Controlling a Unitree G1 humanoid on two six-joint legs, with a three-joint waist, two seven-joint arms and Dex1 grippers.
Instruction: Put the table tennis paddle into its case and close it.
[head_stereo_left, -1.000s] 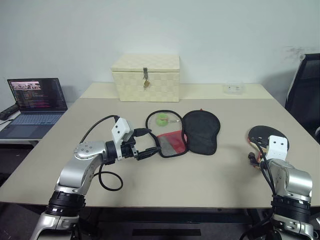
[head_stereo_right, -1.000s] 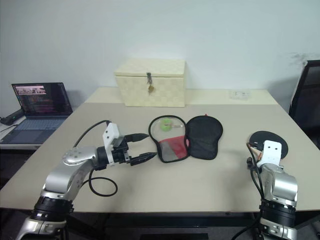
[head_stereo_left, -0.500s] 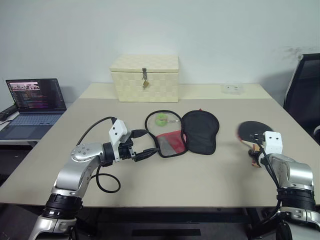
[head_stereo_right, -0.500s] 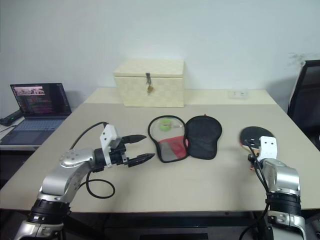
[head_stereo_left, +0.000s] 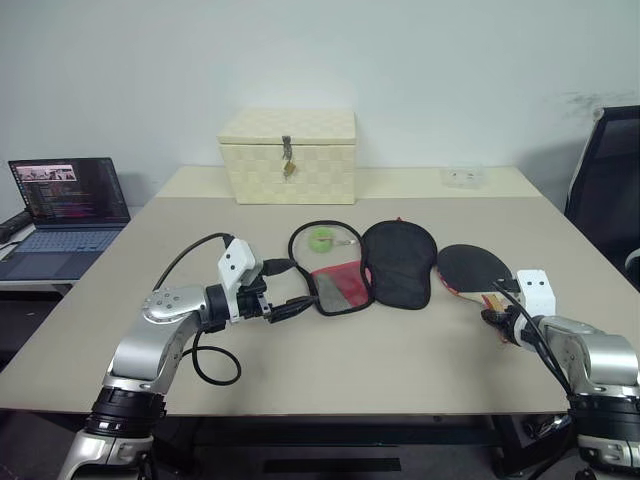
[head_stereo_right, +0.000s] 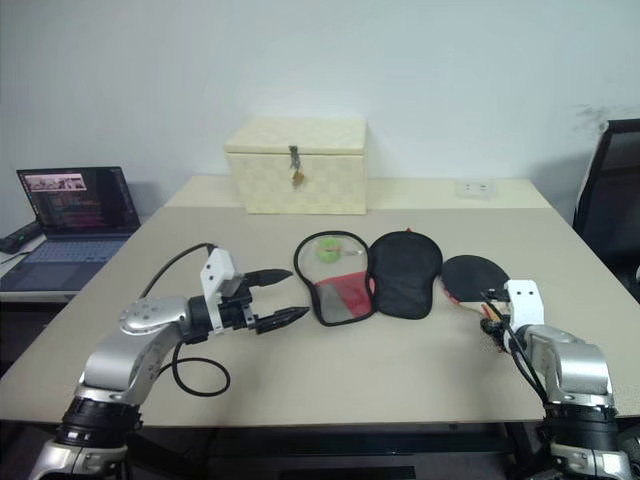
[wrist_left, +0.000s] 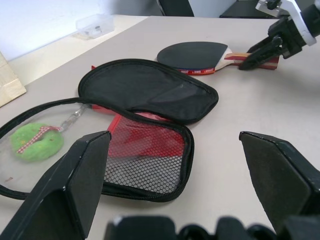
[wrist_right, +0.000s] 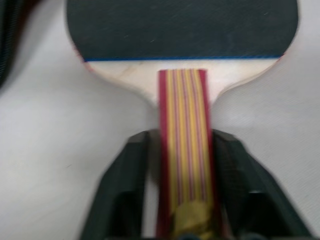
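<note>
The table tennis paddle (head_stereo_left: 470, 266) lies flat on the table, its black face just right of the case (head_stereo_left: 400, 262). My right gripper (wrist_right: 182, 150) is shut on the paddle's striped red handle, one finger on each side. The case lies unzipped and spread open: one half shows a red panel, a mesh pocket and a green ball tag (head_stereo_left: 322, 238), the other half is plain black. My left gripper (head_stereo_left: 300, 283) hovers open just left of the case's narrow end, with nothing between its fingers.
A cream woven latched box (head_stereo_left: 288, 155) stands at the back of the table (head_stereo_left: 380, 360). A small clear box (head_stereo_left: 465, 177) sits at the back right. An open laptop (head_stereo_left: 65, 200) rests on a side table to the left. A black chair (head_stereo_left: 605, 180) stands at the right.
My right gripper has swung left with the paddle, bringing its black face from the table's right edge to beside the case. The left gripper has stayed put.
</note>
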